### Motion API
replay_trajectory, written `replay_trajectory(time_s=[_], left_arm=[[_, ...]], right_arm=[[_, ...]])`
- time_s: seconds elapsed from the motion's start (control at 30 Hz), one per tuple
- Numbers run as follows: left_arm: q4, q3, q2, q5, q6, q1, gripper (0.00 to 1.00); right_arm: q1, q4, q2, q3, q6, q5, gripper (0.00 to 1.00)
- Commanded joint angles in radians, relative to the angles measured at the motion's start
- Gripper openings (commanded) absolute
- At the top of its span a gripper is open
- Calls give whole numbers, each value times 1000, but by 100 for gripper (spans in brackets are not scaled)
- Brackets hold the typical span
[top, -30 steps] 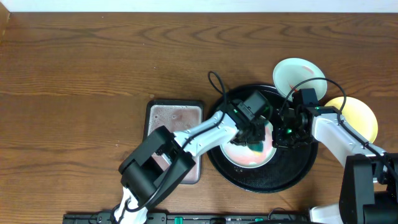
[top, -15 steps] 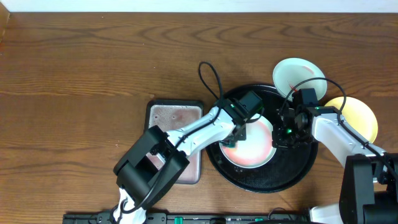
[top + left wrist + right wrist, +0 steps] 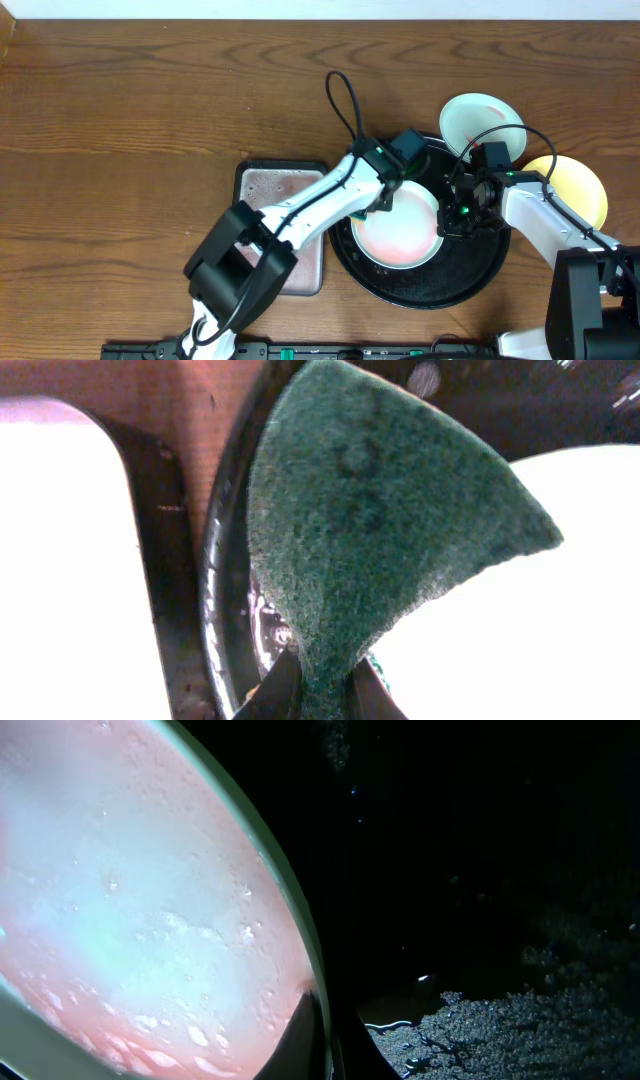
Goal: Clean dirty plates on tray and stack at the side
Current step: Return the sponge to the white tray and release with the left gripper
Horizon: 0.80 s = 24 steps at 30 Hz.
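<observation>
A pale mint-white plate smeared pink-red with wet sauce lies in the large round black tray. My right gripper is shut on that plate's right rim; the right wrist view shows the fingers pinching the rim of the plate. My left gripper is shut on a dark green scouring pad, at the plate's upper left edge over the tray's rim. A second mint-white plate and a pale yellow plate sit at the tray's right, off it.
A grey rectangular tray with pinkish wet residue sits left of the black tray, under my left arm. A black cable loops above the left wrist. Wooden tabletop spreads to the left and back.
My left gripper with the green pad has swept from the plate's middle up and left to its upper left edge, uncovering the plate. The right gripper has stayed on the rim.
</observation>
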Motion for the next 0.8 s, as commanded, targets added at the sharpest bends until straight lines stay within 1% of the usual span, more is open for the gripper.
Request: replay_trajectory(time_s=[0.0, 0.17, 0.23, 0.27, 0.3, 0.47, 0.6, 0.67, 0.77], left_arm=[[-42, 27, -109, 43, 14, 11, 7], [-205, 27, -244, 22, 14, 60, 8], [-290, 26, -286, -37, 19, 94, 8], [-344, 14, -314, -106, 19, 124, 8], [-358, -2, -329, -142, 19, 143, 8], [-301, -151, -359, -144, 32, 224, 8], [-165, -330, -359, -72, 48, 276, 8], [-111, -392, -359, -12, 80, 300, 8], [-92, -422, -359, 36, 82, 331, 8]], right_arm=[[-3, -4, 18, -12, -7, 91, 1], [-3, 10, 18, -12, -7, 91, 1], [-3, 19, 18, -12, -7, 90, 1], [-3, 22, 18, -11, -7, 82, 1], [-3, 22, 16, -11, -7, 71, 1], [-2, 16, -17, -11, -7, 35, 1], [18, 2, -105, -11, 10, 53, 1], [40, -9, -166, -11, 31, 103, 1], [93, -29, -274, -11, 71, 241, 1]])
